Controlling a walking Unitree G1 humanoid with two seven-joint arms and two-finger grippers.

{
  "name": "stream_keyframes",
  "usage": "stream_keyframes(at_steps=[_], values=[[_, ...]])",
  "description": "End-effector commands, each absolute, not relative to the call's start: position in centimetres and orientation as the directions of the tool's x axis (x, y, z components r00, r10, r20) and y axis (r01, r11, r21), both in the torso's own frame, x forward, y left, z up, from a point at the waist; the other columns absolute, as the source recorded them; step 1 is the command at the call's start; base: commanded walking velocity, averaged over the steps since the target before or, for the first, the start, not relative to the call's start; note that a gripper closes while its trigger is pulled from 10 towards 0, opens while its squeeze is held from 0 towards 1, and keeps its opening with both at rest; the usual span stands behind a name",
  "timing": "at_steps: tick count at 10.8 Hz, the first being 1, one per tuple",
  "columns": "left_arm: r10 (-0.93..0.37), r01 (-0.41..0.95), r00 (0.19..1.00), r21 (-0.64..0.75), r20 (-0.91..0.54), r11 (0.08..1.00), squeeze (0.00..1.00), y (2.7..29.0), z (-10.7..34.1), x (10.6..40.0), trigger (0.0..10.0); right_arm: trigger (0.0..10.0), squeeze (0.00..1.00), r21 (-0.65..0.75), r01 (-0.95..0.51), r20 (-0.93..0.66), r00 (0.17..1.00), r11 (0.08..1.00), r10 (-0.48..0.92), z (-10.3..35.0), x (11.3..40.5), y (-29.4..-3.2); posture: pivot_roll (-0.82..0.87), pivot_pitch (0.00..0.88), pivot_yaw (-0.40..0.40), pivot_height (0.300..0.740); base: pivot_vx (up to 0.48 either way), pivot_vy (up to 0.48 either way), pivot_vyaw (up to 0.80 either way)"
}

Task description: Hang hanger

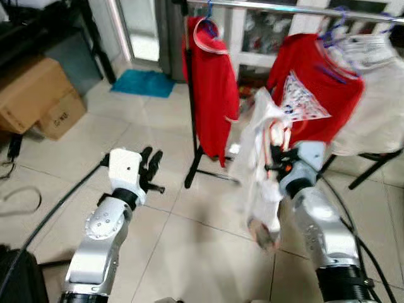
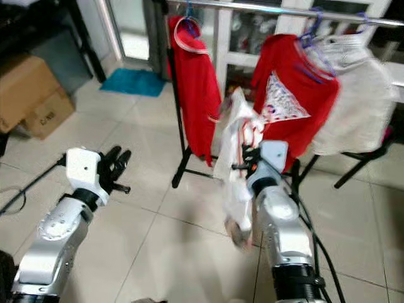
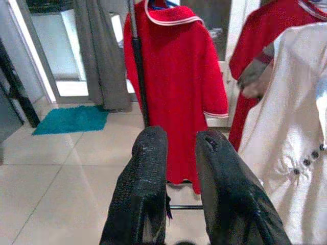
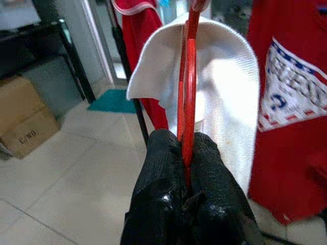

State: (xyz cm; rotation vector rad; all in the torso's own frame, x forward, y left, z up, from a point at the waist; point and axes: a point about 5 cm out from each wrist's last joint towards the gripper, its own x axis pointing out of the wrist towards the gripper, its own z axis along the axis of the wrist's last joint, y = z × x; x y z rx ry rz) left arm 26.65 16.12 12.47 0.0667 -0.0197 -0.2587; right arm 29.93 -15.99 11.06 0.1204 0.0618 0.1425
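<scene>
My right gripper (image 4: 185, 145) is shut on a red hanger (image 4: 189, 76) that carries a white garment (image 1: 260, 158). I hold it up in front of the clothes rail (image 1: 297, 7), below the bar. A red shirt (image 1: 211, 88) hangs at the rail's left end, and a red printed T-shirt (image 1: 312, 88) and a pale garment (image 1: 372, 107) hang further right. My left gripper (image 3: 180, 140) is raised at the left, fingers a narrow gap apart with nothing between them, pointing towards the red shirt (image 3: 176, 87).
Cardboard boxes (image 1: 35, 98) stand at the far left by a dark shelf. A teal mat (image 1: 144, 82) lies by the doorway behind the rail. The rail's black foot (image 1: 202, 170) reaches onto the tiled floor. Cables (image 1: 19, 202) run along the floor at the left.
</scene>
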Motion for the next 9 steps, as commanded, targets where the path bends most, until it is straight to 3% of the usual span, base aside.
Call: stream_keyframes(at_steps=[1, 7, 9], values=[[-0.234, 0.232, 0.972, 0.073, 0.024, 0.970, 0.00, 16.8, 12.9, 26.4, 10.0, 10.0, 0.00, 0.118, -0.169, -0.020, 0.985, 0.979, 0.173, 11.5, 29.4, -15.8, -0.08, 0.077, 0.052, 0.740, 0.371, 0.000, 0.00], [-0.248, 0.246, 0.968, 0.071, 0.029, 0.967, 0.00, 16.4, 13.4, 26.0, 10.0, 10.0, 0.00, 0.197, -0.217, -0.019, 0.974, 0.956, 0.225, 12.3, 28.7, -15.7, -0.09, 0.085, 0.046, 0.740, 0.367, 0.000, 0.00], [-0.256, 0.254, 0.966, 0.077, 0.024, 0.964, 0.00, 16.3, 13.4, 25.9, 10.0, 10.0, 0.00, 0.163, -0.223, -0.027, 0.973, 0.961, 0.230, 12.7, 28.7, -15.6, -0.09, 0.078, 0.044, 0.740, 0.369, 0.000, -0.75]])
